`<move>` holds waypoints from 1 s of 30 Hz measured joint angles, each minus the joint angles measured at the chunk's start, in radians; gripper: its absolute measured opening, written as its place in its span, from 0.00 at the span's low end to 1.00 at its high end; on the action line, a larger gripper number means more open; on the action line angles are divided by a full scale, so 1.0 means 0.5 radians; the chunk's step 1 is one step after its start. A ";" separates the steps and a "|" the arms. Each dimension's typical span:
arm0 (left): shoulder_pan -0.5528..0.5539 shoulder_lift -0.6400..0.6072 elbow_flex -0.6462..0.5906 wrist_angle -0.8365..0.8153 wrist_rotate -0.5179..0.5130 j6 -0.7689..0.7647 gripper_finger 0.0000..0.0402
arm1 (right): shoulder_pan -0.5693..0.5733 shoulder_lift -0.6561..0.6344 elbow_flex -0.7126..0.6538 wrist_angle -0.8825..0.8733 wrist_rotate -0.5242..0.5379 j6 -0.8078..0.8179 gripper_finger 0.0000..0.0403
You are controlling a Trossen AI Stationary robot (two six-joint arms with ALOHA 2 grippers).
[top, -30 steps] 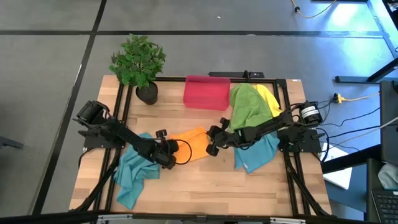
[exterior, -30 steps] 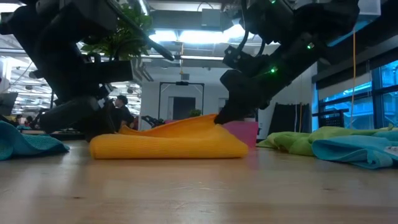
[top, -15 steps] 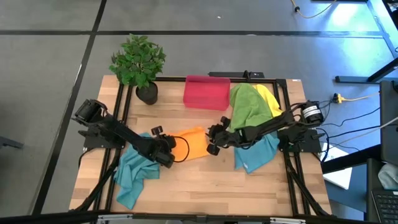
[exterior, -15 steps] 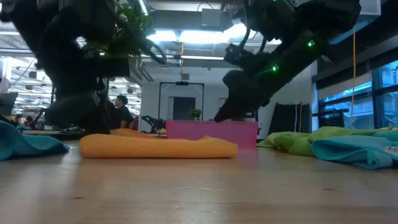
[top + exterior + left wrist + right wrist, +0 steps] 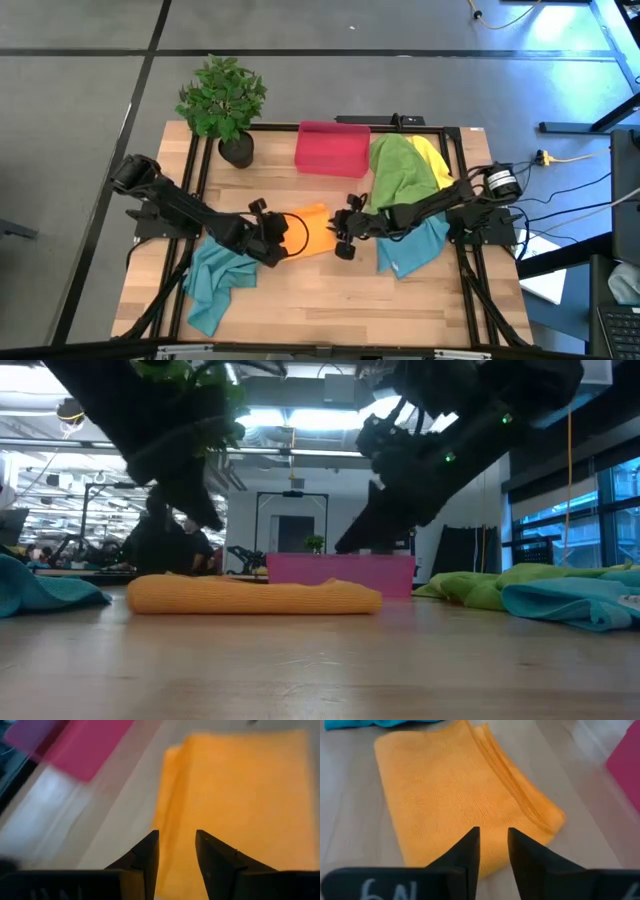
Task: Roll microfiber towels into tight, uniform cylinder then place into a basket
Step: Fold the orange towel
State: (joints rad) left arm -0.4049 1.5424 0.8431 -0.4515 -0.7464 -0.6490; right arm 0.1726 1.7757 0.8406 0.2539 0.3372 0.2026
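the left gripper [image 5: 262, 222] is hovering over the left end of the orange towel [image 5: 310, 230], its fingers [image 5: 145, 857] standing a little apart with only air between them, gripping nothing. the right gripper [image 5: 345, 228] is hanging over the towel's right end, its fingers [image 5: 468, 851] likewise parted by a narrow gap and holding nothing; in the low view both are sitting clear above the cloth.

the orange towel is lying folded flat near the middle of the table [image 5: 330, 300], several layers showing along one edge in the right wrist view, and it is not rolled into a cylinder. the basket [image 5: 332, 148] is standing behind it toward the table's far edge, beside the plant [image 5: 222, 97]. a green towel [image 5: 395, 170] and a yellow towel [image 5: 432, 158] are lying heaped just right of the basket, one teal towel [image 5: 412, 250] under the right arm and another teal towel [image 5: 215, 280] under the left arm.

a second ago both grippers were pinching the orange towel, its right end lifted off the wood; now both have let go and the left has risen, and the cloth is lying low and flat.
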 joint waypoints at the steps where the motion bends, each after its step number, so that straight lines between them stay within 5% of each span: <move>1: 0.002 0.021 -0.017 0.092 0.003 0.052 0.29 | -0.013 0.022 0.000 0.055 -0.007 -0.001 0.22; 14: 0.033 0.219 -0.262 0.505 0.233 -0.006 0.29 | -0.359 0.392 0.003 0.537 -0.270 0.047 0.02; 22: 0.051 0.247 -0.287 0.522 0.269 -0.020 0.29 | -0.406 0.399 0.011 0.324 -0.349 0.168 0.01; 30: 0.007 0.209 -0.150 0.508 0.246 0.258 0.29 | -0.251 0.303 0.011 0.007 -0.157 0.478 0.01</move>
State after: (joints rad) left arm -0.4013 1.6467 0.7679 -0.1974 -0.6232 -0.5200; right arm 0.0470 1.9274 0.8459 0.2572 0.2589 0.4415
